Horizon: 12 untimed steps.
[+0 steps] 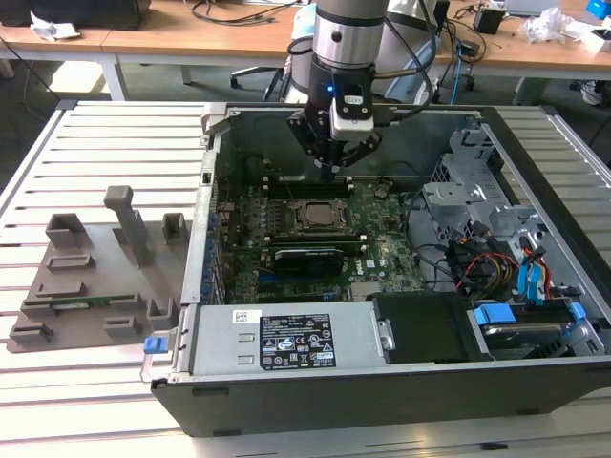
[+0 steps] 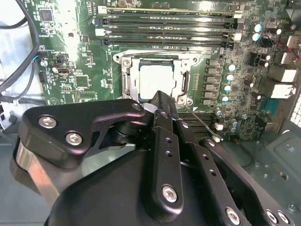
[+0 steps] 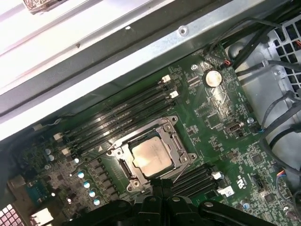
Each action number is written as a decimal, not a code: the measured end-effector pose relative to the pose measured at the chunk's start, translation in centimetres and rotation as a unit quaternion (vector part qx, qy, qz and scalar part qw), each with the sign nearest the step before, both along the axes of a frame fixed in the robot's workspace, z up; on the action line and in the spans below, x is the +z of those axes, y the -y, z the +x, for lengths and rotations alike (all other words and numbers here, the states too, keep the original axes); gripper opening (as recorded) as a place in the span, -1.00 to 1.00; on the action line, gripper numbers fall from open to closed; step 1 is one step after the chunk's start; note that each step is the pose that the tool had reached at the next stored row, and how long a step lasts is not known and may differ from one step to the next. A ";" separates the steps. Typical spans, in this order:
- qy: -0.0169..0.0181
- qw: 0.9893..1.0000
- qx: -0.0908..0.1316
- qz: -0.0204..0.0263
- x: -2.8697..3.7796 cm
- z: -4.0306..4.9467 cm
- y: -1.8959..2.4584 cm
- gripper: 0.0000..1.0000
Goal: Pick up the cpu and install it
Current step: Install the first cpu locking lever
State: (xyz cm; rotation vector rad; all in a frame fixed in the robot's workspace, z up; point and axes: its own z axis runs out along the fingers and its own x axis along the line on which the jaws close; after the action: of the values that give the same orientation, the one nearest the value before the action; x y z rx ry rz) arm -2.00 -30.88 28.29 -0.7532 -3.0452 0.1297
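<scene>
The cpu [image 1: 315, 214] is a small silver-grey square lying flat inside the black metal-framed socket on the green motherboard [image 1: 377, 243]. Both wrist views show it, cpu [image 2: 157, 80] and cpu [image 3: 150, 157], with the socket frame open around it. My gripper [image 1: 334, 160] hangs a little above the board, just behind the socket in the exterior view. Its two dark fingers are pressed together with nothing between them, gripper [image 2: 157, 97], gripper [image 3: 157, 182]. The fingertips are apart from the chip, not touching it.
The open computer case [image 1: 220, 286] lies on a slatted white table. Memory slots [image 3: 117, 115] run beside the socket. A black card [image 1: 307, 258], the power supply [image 1: 286, 342], and a drive cage with cables [image 1: 496, 239] crowd the case. A grey fixture tray [image 1: 95, 277] sits at the exterior view's left.
</scene>
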 end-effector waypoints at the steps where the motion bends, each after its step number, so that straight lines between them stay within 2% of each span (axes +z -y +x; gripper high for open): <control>1: 0.000 1.000 0.011 0.000 0.00 0.00 0.00 -0.79; 4: 0.000 0.999 0.045 0.000 0.00 0.00 0.00 -0.79; 9: 0.000 0.997 0.074 0.000 0.00 0.00 0.00 -0.79; 11: 0.000 0.996 0.090 0.000 0.01 0.00 0.00 -0.79; 12: 0.000 0.995 0.097 0.003 0.01 0.01 0.00 -0.79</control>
State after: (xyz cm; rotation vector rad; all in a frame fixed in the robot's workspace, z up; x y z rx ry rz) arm -1.98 -30.88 28.30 -0.4558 -3.1111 0.1200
